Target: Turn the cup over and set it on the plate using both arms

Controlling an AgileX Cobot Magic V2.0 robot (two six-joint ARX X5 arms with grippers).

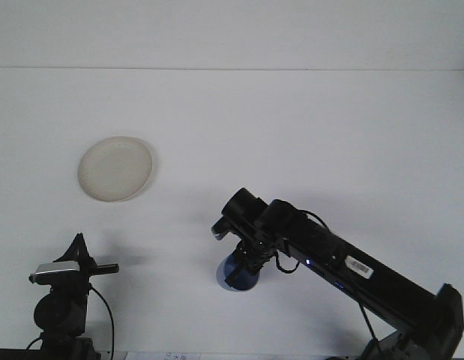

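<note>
**Right arm held the blue cup low at the table's centre**

The right arm (pixel 351 266) reached in from the near right corner, stretched diagonally toward the middle of the white table (pixel 291 127). Its gripper (pixel 243 262) pointed down at the near-centre of the surface, its jaws closed around the blue cup (pixel 235 276). The cup's open mouth showed beneath the black wrist, facing up, but whether the cup touched the table could not be told.

The cream plate (pixel 115 168) lay well apart from the cup, farther back and to the left, with nothing on it.

The left arm (pixel 63 300) sat at the near left edge, low and folded. Its gripper (pixel 83 257) pointed level and away, holding nothing; how far its fingers stood apart could not be told from this view.
</note>
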